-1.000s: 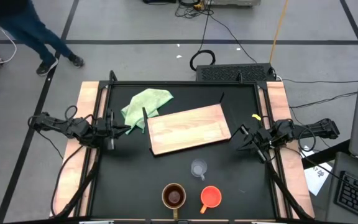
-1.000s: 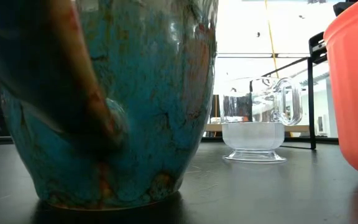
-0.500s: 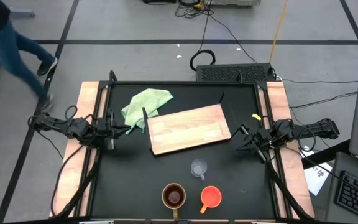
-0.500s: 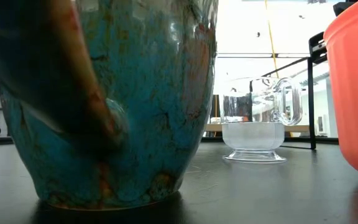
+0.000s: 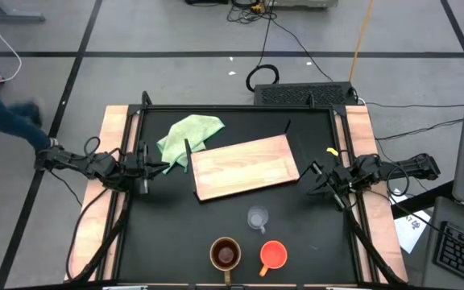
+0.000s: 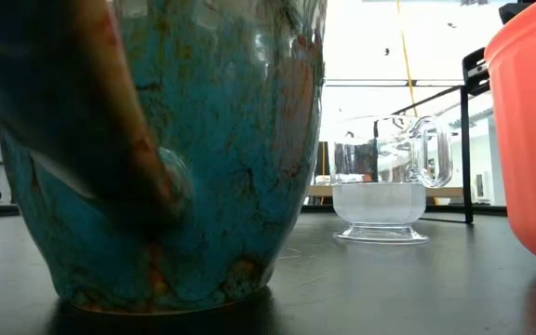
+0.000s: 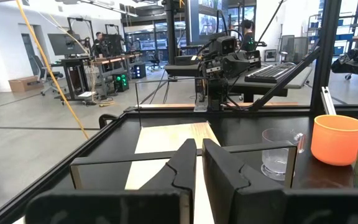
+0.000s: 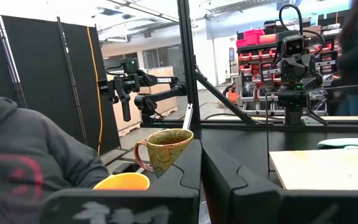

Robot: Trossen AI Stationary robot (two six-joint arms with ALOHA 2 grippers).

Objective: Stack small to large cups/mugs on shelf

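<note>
The brown mug (image 5: 225,254), teal and rust outside (image 6: 166,149), stands on its base near the table's near edge. The orange cup (image 5: 273,255) stands on its right. The clear glass cup (image 5: 257,218) stands just beyond them. The light-wood shelf board (image 5: 244,167) lies flat at the table's middle. My left gripper (image 5: 158,167) rests shut at the table's left side. My right gripper (image 5: 316,179) rests shut at the right side. Both are empty and far from the cups. The left wrist view shows the orange cup (image 7: 337,140) and glass cup (image 7: 278,152).
A light green cloth (image 5: 188,133) lies at the far left, its edge against the board. The table has a raised frame (image 5: 232,109) around it. A person (image 8: 17,162) sits beyond the table's near side.
A person on the floor beyond the table's far left has walked off toward the left. Both arms and all three cups have kept still.
</note>
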